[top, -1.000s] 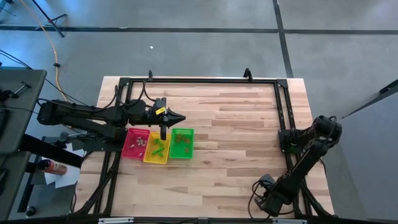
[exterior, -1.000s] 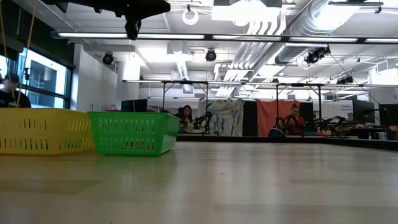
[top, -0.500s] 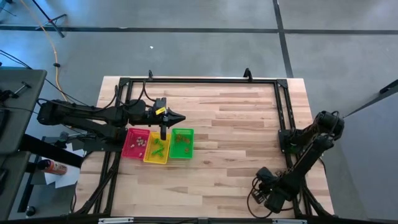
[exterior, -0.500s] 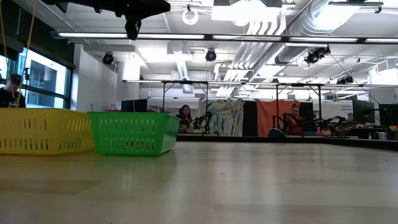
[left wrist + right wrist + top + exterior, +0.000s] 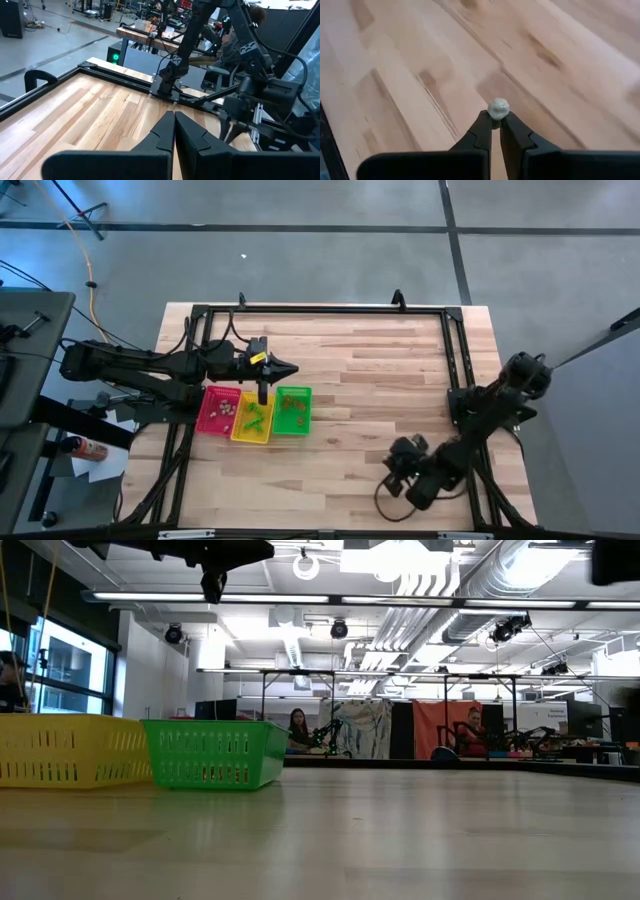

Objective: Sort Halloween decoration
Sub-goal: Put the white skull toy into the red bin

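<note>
My right claw [image 5: 494, 121], well apart from the yellow tray [image 5: 250, 418] at the table's left, pinches a pale grey trinket [image 5: 498, 107] at its fingertips, clear of the wood for carrying traywards; left claw [image 5: 262, 396], shut and empty, waits above that tray.

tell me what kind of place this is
Probably a robotics lab or open workshop. Beyond the wooden table, the low view shows exposed ceiling ducts, more framed workbenches and seated people.
</note>
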